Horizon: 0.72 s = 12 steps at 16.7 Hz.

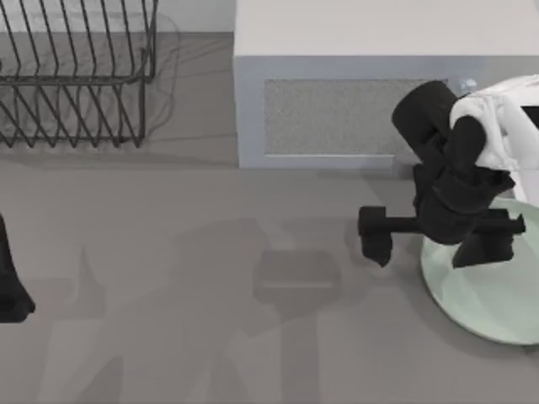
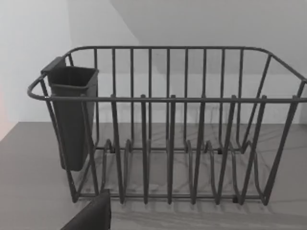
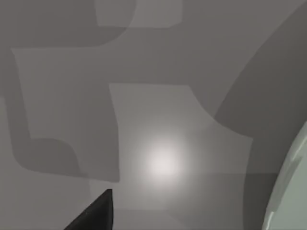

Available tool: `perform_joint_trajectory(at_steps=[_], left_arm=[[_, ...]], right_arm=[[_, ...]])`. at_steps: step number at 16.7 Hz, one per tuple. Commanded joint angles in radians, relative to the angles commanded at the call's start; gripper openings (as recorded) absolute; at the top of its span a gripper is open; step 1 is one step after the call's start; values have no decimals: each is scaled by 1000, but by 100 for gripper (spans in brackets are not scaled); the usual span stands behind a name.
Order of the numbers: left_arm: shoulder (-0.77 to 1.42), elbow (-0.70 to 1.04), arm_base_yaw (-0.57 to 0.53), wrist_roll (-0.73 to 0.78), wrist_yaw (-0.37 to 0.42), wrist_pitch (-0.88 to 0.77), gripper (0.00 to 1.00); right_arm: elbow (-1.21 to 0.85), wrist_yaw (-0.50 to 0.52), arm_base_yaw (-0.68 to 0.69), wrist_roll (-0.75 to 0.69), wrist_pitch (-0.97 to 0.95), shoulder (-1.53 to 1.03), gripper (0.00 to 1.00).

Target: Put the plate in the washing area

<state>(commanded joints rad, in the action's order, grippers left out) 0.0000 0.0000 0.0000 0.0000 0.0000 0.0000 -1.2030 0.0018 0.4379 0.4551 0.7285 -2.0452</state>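
The pale mint-green plate (image 1: 497, 295) lies flat on the grey table at the right edge, partly cut off by the view. My right gripper (image 1: 431, 246) hovers over the plate's left rim, open wide: one finger stands left of the rim, the other above the plate. In the right wrist view one dark fingertip (image 3: 96, 213) shows over the table, and the plate's rim (image 3: 292, 191) curves in at the side. My left gripper (image 1: 13, 286) is parked at the table's left edge. The washing area is in view at the back left.
A grey-white microwave (image 1: 337, 109) stands at the back, just behind the right arm. The black wire dish rack (image 1: 76, 76) sits at the back left, and its dark cutlery cup (image 2: 72, 115) hangs on one end. Bare table lies between the arms.
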Motion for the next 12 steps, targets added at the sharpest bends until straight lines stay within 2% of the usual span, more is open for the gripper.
perform_joint_trajectory(at_steps=[2, 12], left_arm=[[0, 0, 0, 0, 0, 0, 100], [0, 0, 0, 0, 0, 0, 100]], right_arm=[[0, 0, 0, 0, 0, 0, 100], [0, 0, 0, 0, 0, 0, 25]])
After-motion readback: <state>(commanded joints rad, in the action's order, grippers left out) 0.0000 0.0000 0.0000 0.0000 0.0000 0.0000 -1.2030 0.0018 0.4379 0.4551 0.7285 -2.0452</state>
